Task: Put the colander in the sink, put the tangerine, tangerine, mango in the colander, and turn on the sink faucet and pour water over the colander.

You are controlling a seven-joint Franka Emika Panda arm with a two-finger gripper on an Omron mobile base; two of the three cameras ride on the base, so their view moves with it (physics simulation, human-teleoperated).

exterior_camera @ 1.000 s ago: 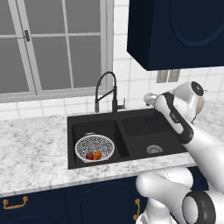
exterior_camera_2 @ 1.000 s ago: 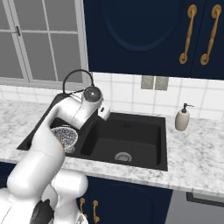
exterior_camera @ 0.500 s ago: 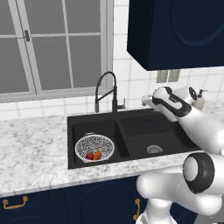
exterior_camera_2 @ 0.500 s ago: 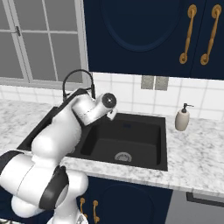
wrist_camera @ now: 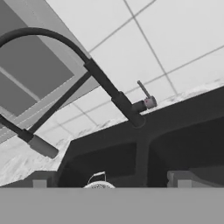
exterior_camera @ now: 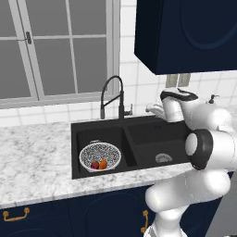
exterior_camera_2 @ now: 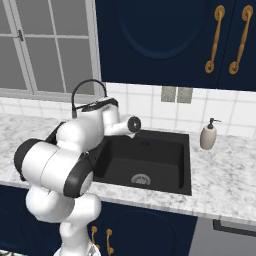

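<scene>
The silvery mesh colander [exterior_camera: 100, 155] sits in the left basin of the black sink [exterior_camera: 139, 132]. In it lie the dark red mango [exterior_camera: 95, 165] and an orange tangerine [exterior_camera: 103, 164], side by side. The black gooseneck sink faucet [exterior_camera: 113, 96] stands behind the divider, and no water shows at its spout. My gripper [exterior_camera: 152, 110] hovers open over the back of the right basin, right of the faucet and apart from it. In the hand view the faucet [wrist_camera: 103, 83], its small lever [wrist_camera: 145, 97] and the colander's rim [wrist_camera: 99, 185] appear, with my gripper [wrist_camera: 108, 181] holding nothing.
A beige soap dispenser [exterior_camera_2: 208, 135] stands on the marble counter [exterior_camera_2: 225, 175] right of the sink. The tiled wall with an outlet [exterior_camera_2: 176, 94] and dark blue upper cabinets [exterior_camera: 185, 32] rise close behind. A window [exterior_camera: 55, 51] is at the back left.
The arm's elbow has swung up and outward, and the hand has shifted slightly toward the faucet side. The gripper has stayed open. The colander and fruit have not moved.
</scene>
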